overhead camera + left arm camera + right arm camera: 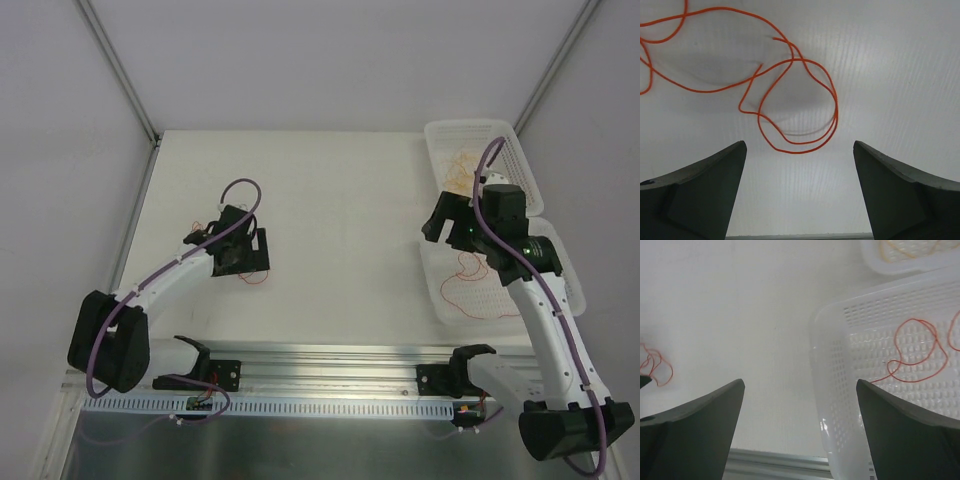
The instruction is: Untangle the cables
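The basket cable (912,320) is judged sorted; right gripper (800,382) released, empty. The looped cable (836,112) is to be pinched next by left gripper (799,145), spread and empty.

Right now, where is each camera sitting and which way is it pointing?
Top external: above and behind the arms, looking down on the table; both arms show, left gripper, right gripper.
Left wrist: on the left arm, facing down at a red-orange cable; its two fingers show.
Right wrist: facing the near basket; its own fingers show.
Shared: both wrist views catch that table cable.
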Action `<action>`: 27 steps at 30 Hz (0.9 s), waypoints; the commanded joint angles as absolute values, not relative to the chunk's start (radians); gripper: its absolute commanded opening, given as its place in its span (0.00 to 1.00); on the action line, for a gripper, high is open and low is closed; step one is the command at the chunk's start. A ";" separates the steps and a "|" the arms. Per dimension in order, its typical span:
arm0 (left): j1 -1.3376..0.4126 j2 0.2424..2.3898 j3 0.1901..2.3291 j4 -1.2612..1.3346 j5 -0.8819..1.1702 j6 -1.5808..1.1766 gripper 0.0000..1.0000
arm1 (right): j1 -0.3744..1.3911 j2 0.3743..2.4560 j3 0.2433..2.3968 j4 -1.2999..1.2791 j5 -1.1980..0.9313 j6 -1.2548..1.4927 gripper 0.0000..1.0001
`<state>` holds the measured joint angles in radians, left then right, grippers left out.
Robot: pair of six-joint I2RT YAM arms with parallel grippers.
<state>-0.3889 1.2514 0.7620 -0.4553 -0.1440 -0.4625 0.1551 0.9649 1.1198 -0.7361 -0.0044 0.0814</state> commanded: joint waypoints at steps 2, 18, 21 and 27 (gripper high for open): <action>-0.460 1.328 0.845 -0.449 -0.138 -0.483 0.88 | 0.265 0.945 1.049 -0.663 -0.153 0.063 1.00; -0.624 1.437 1.021 -0.478 -0.170 -0.497 0.00 | 0.359 0.752 0.928 -0.700 -0.265 0.005 0.99; -0.716 1.408 1.147 -0.521 -0.114 -0.549 0.00 | 0.360 0.724 0.917 -0.693 -0.267 -0.025 1.00; -0.851 1.367 1.448 -0.534 -0.095 -0.563 0.00 | 0.382 0.710 0.943 -0.707 -0.298 -0.032 1.00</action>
